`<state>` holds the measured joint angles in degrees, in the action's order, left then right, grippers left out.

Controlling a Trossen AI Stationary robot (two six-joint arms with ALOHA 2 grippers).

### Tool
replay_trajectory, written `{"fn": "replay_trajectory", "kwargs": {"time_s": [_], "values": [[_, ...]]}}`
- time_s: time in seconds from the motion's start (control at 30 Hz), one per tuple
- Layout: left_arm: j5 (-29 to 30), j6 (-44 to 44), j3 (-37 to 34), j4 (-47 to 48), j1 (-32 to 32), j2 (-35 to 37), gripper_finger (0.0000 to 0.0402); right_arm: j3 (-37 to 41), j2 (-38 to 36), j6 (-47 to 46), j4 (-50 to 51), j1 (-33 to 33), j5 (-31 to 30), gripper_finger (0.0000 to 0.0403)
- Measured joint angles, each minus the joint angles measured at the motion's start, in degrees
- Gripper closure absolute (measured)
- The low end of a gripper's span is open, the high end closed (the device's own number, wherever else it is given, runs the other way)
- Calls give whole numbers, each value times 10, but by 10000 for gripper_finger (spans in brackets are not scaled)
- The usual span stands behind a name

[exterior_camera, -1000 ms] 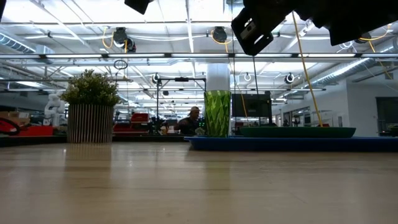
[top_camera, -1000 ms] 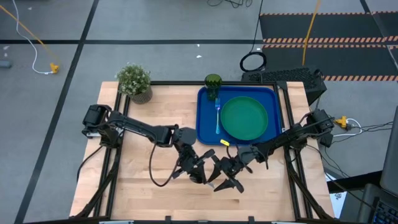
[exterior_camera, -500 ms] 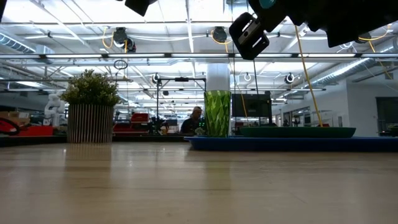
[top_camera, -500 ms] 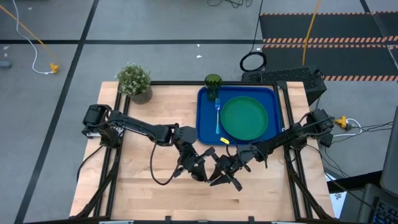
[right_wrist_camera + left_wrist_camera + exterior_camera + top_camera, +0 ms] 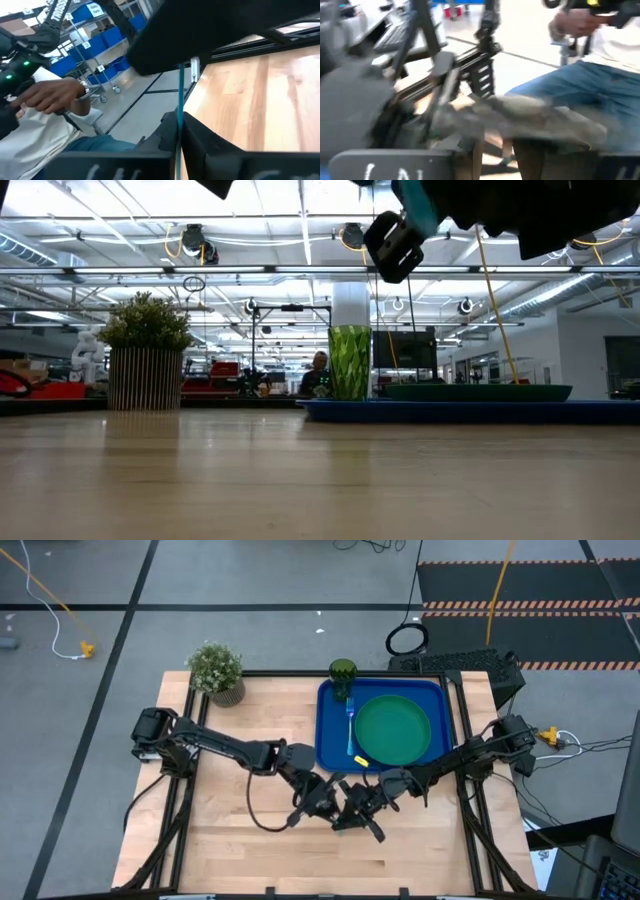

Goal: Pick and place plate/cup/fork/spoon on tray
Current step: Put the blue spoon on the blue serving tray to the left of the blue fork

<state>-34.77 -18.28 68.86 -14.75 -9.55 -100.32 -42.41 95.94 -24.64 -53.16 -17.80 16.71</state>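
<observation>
The blue tray lies at the table's far right. On it are the green plate and the fork, and the cup stands at its far left corner. Both arms meet above the near middle of the table. My right gripper is shut on the spoon, whose light-blue handle shows edge-on as a thin strip. My left gripper is close against it from the left. Its wrist view is blurred, so I cannot tell whether it touches the spoon. My right gripper pinches the spoon's light-blue handle between its two fingers, and the handle runs on forward past them. The spoon is lifted clear of the table. The low view shows a bit of the handle high above the tabletop.
A potted plant stands at the far left corner. Bare wood lies between it and the arms, and along the near edge. In the wrist views a person in jeans sits beyond the table, with one hand raised.
My right gripper has shut on the spoon's handle and gone a little toward the far edge and my left gripper. My left gripper has shifted slightly toward the right. In the low view my right gripper's finger hangs a little lower.
</observation>
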Motion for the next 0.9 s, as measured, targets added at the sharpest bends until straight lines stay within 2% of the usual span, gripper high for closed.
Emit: {"fn": "replay_trajectory", "kwargs": {"time_s": [0.3, 0.47, 0.7, 0.9], "values": [[74, 49, 0, 24, -3, 0, 294, 0, 0, 5, 17, 2, -9, 402], [79, 55, 0, 34, -4, 1, 293, 0, -2, 10, 20, 2, -8, 402], [81, 108, 0, 14, -5, 1, 292, 0, -39, 22, 86, 0, -6, 403], [80, 83, 0, -17, -18, 1, 293, 0, -60, 39, 109, -14, 1, 403]]}}
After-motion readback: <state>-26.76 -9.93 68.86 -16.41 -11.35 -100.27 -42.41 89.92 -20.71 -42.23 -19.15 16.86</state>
